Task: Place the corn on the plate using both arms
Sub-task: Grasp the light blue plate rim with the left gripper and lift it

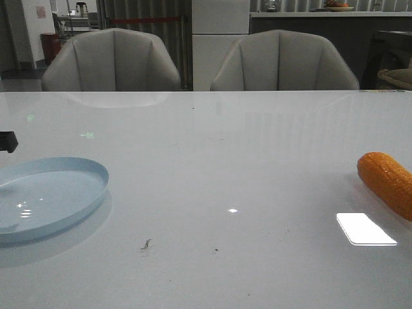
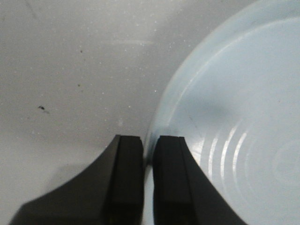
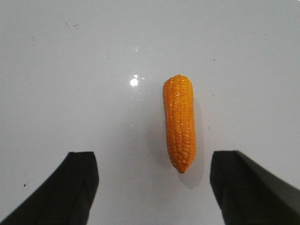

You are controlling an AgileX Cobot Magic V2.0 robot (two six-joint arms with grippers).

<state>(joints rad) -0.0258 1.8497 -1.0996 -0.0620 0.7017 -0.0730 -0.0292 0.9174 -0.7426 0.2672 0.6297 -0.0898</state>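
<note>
The pale blue plate (image 1: 51, 193) is at the table's left side, cut off by the front view's left edge. In the left wrist view my left gripper (image 2: 148, 140) is closed to a narrow gap on the rim of the plate (image 2: 234, 117), one finger inside the rim and one outside. The orange-yellow corn (image 1: 389, 183) lies on the table at the far right. In the right wrist view the corn (image 3: 179, 123) lies lengthwise just ahead of my right gripper (image 3: 153, 157), nearer one finger. That gripper is wide open, empty, and above the table.
The white glossy table (image 1: 225, 167) reflects ceiling lights and has a few small dark specks near the front. Two grey chairs (image 1: 112, 61) stand behind the far edge. A small black part (image 1: 6, 141) shows at the left edge above the plate.
</note>
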